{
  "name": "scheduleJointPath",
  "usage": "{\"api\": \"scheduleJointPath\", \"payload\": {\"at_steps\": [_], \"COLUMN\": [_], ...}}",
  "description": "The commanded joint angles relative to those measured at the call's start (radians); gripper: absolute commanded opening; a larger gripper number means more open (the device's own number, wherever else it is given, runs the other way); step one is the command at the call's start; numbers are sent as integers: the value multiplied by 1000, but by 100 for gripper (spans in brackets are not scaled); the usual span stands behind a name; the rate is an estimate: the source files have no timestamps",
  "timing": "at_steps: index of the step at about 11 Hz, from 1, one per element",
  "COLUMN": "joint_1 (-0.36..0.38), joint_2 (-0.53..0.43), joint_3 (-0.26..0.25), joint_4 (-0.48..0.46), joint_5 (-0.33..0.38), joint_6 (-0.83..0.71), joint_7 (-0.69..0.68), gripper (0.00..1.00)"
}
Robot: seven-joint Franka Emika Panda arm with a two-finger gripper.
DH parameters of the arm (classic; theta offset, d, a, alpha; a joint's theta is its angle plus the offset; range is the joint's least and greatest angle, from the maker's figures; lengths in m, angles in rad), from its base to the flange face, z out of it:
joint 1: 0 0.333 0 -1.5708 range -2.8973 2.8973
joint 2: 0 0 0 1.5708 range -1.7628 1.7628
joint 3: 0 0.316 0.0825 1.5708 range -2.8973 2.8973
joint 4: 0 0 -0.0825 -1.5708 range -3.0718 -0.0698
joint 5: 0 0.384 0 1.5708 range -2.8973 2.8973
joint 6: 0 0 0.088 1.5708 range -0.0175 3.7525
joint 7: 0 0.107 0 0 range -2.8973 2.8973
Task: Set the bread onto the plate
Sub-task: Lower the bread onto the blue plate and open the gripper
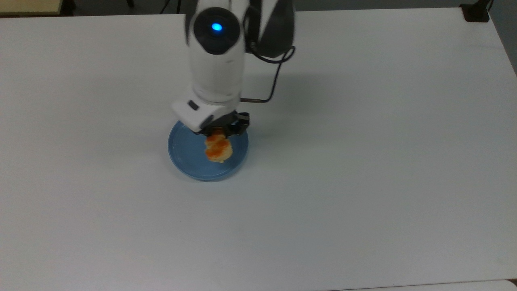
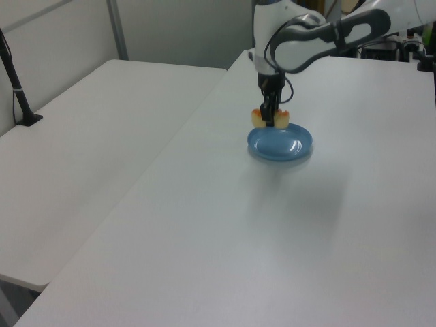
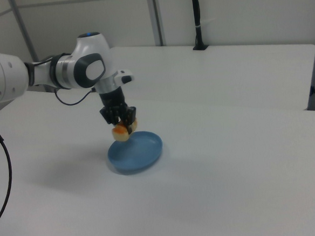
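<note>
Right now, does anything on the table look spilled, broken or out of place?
Nothing stands out. The bread hangs whole in the gripper above the blue plate, which sits flat on the white table. No crumbs or spills are visible.

Your arm (image 3: 62, 70) reaches out level from the right view's left, then bends at the wrist (image 1: 216, 60) so the last link points straight down. A blue light (image 1: 217, 27) glows on the wrist's upper end. The claw (image 1: 220, 135) hangs below it, fingers (image 3: 116, 114) pointing down and clamped on the bread (image 1: 218, 148), carried in the air. A black cable (image 1: 271, 87) loops from the forearm to the claw's base.
</note>
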Motion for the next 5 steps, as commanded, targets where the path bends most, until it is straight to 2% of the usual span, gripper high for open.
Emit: {"api": "scheduleJointPath", "payload": {"at_steps": [1, 3, 4, 5], "joint_1": [30, 19, 16, 14], "joint_2": [11, 11, 11, 13], "joint_3": [-29, -28, -29, -28], "joint_4": [-37, -42, -53, -57], "joint_5": [-12, -44, -64, -93], "joint_6": [0, 0, 0, 0], "joint_7": [17, 1, -6, -6], "gripper": [40, 52, 65, 93]}}
